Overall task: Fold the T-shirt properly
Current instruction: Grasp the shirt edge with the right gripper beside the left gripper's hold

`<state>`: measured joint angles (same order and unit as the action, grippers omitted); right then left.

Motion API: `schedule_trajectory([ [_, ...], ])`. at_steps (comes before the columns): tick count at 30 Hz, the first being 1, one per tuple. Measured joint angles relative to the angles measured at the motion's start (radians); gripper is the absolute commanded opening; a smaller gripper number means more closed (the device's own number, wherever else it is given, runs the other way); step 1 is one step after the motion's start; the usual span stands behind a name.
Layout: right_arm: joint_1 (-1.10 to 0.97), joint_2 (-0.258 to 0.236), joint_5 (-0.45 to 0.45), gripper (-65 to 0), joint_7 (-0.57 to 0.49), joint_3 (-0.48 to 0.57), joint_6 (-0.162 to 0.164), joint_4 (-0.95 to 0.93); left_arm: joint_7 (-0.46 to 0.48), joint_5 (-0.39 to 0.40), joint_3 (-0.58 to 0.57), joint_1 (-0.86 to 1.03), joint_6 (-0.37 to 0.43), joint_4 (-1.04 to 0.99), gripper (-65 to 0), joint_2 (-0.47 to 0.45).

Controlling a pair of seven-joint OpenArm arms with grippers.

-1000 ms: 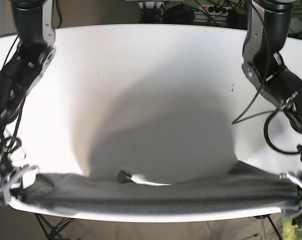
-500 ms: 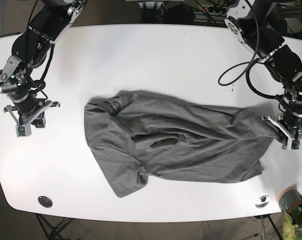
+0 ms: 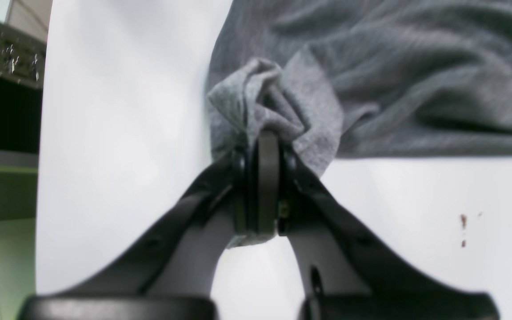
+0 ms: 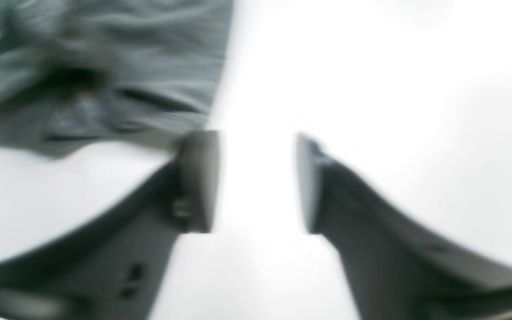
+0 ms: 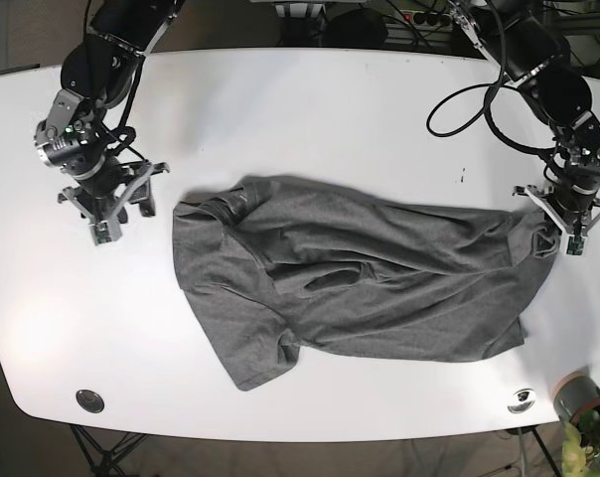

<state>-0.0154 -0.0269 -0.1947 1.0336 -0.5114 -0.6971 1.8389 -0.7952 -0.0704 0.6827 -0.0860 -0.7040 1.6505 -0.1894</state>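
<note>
Here, by label:
T-shirt [image 5: 360, 283]: grey, lying rumpled and spread across the middle of the white table [image 5: 310, 109].
Left gripper [image 5: 568, 231]: jaws closed tight on a bunched edge of the shirt at its far end.
Right gripper [image 5: 113, 221]: jaws parted, holding nothing, over bare table just beside the shirt's other end.
</note>
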Motion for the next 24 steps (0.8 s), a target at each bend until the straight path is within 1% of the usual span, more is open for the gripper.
schedule_trajectory([
  [1, 0.003, 0.002, -0.004, -27.3, -0.001, 0.031, 0.0, 0.0, 0.003, 0.0, 0.0, -0.001, 0.0, 0.0, -65.0, 0.0],
  [3, 0.017, 0.005, -0.004, -25.4, 0.0, 0.085, 0.0, -0.002, 0.004, 0.002, -0.001, -0.004, 0.0, 0.0, -65.0, 0.0],
  [8, 0.095, 0.002, -0.014, -24.3, -0.005, 0.204, 0.0, -0.091, 0.003, 0.0, -0.001, -0.006, 0.0, 0.003, -65.0, -0.001],
  [12, 0.15, 0.001, -0.009, -24.6, -0.002, 0.253, 0.0, -0.196, 0.003, 0.0, -0.003, -0.008, 0.0, 0.003, -65.0, -0.002],
  [16, 0.192, -0.002, -0.001, -24.7, -0.001, 0.294, 0.0, -0.255, 0.003, 0.0, -0.003, -0.007, 0.0, 0.003, -65.0, -0.002],
  [22, 0.203, 0.002, -0.006, -24.7, -0.004, 0.374, 0.0, -0.281, 0.003, 0.0, -0.004, -0.008, 0.0, 0.003, -65.0, -0.002],
  [24, 0.201, 0.002, -0.004, -24.7, -0.03, 0.397, 0.0, -0.301, 0.003, 0.0, -0.003, -0.008, 0.0, 0.003, -65.0, -0.002],
])
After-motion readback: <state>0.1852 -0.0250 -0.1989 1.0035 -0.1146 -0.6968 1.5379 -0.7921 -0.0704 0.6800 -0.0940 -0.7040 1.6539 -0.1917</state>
